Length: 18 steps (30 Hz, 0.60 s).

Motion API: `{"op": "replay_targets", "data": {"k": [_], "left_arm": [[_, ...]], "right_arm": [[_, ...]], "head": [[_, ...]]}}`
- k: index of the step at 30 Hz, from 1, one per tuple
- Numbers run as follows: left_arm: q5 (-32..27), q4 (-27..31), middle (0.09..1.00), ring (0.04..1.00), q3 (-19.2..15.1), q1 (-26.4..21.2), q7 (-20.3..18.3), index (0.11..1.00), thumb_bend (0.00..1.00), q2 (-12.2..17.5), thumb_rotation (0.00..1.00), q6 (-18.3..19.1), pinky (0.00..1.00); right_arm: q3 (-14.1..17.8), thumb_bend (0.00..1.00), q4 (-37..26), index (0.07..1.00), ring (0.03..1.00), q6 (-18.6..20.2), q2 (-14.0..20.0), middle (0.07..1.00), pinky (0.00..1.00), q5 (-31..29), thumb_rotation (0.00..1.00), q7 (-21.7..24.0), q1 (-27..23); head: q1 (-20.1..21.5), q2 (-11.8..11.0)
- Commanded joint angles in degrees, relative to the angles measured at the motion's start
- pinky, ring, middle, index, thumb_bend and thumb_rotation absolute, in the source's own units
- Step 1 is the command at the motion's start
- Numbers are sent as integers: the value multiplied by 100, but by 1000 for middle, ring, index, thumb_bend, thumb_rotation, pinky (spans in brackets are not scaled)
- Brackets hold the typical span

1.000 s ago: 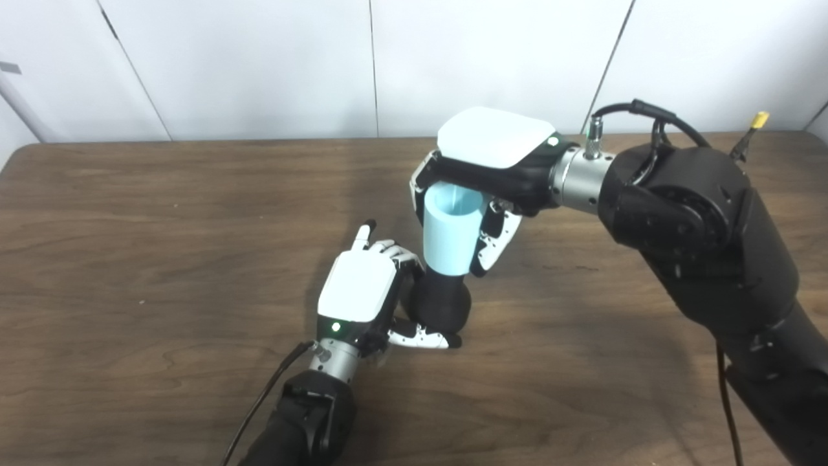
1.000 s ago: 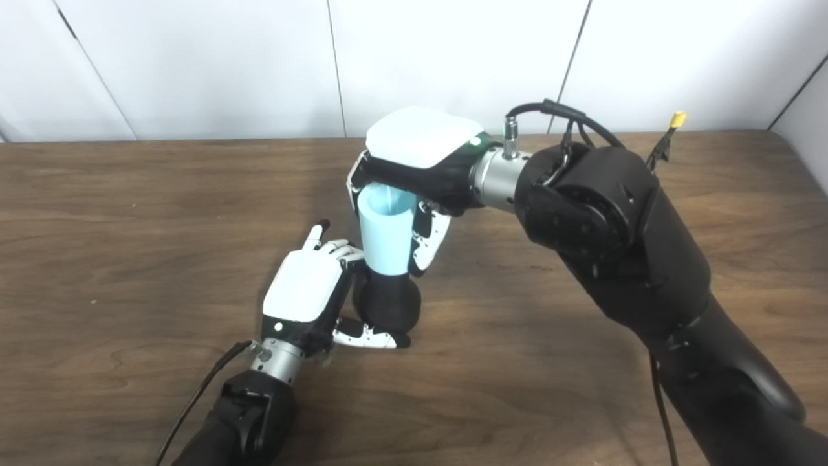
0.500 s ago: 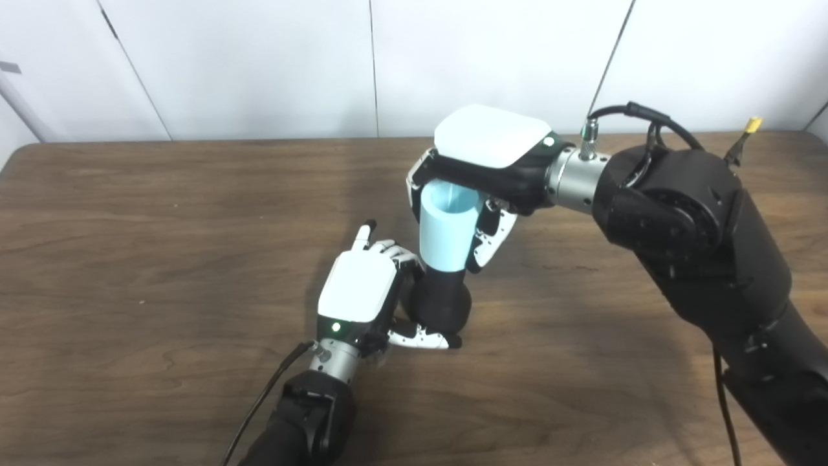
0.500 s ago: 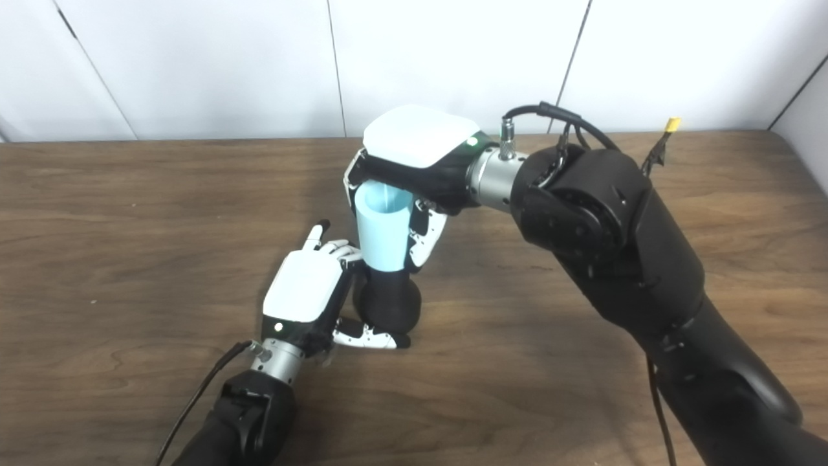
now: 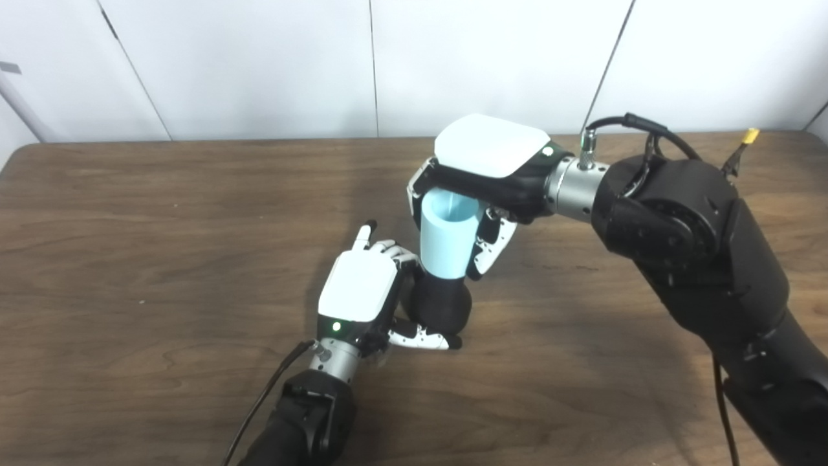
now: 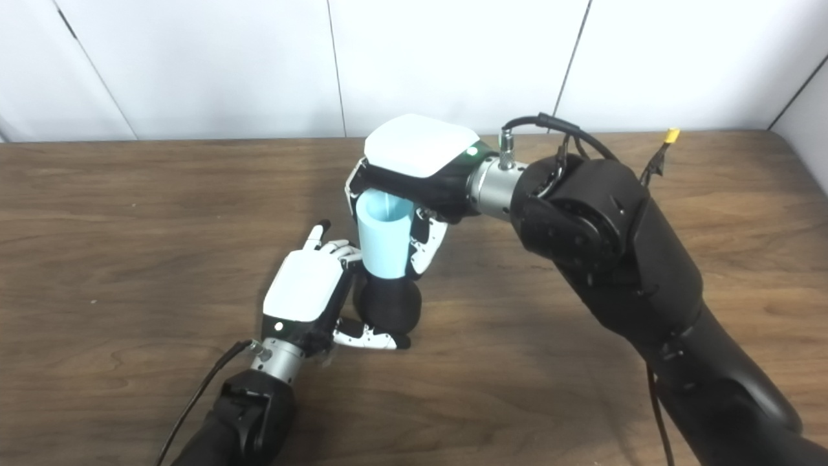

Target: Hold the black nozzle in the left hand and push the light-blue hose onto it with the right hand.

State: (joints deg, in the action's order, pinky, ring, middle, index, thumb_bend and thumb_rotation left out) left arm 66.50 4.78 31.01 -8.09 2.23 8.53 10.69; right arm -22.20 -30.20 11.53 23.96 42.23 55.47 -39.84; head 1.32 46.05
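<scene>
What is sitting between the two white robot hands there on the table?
Between the left hand and right hand stands the light-blue hose atop the black nozzle, plain in both eye views.

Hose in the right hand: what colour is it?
Light blue, plain: the light-blue plastic hose held by the right hand. Clearest in the left eye view.

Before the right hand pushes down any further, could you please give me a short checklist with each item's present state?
1. Left hand shut on the rounded black nozzle: ok.
2. Right hand shut on the light-blue tubular hose: ok.
3. Hose bottom meets nozzle top: ok.
4. Hose fully seated: cannot tell.
5. Nozzle base resting on the brown wooden table: ok.
</scene>
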Motion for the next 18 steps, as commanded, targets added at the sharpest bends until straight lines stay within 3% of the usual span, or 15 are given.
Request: {"op": "replay_targets", "data": {"k": [1,14,18], "left_arm": [[60,58,690,803,41,69,-80,482,523,2,52,-58,1000],[82,48,685,798,36,69,-31,482,524,1,52,-80,1000],[67,58,685,798,32,71,-36,482,524,-1,52,-83,1000]], "right_arm": [[73,514,-192,487,373,24,44,525,286,64,0,19,-209],[57,514,-197,489,356,149,42,508,278,137,0,70,-100],[75,514,-211,479,373,173,14,526,319,170,0,-5,7]], "head": [[8,13],[10,38],[10,38]]}}
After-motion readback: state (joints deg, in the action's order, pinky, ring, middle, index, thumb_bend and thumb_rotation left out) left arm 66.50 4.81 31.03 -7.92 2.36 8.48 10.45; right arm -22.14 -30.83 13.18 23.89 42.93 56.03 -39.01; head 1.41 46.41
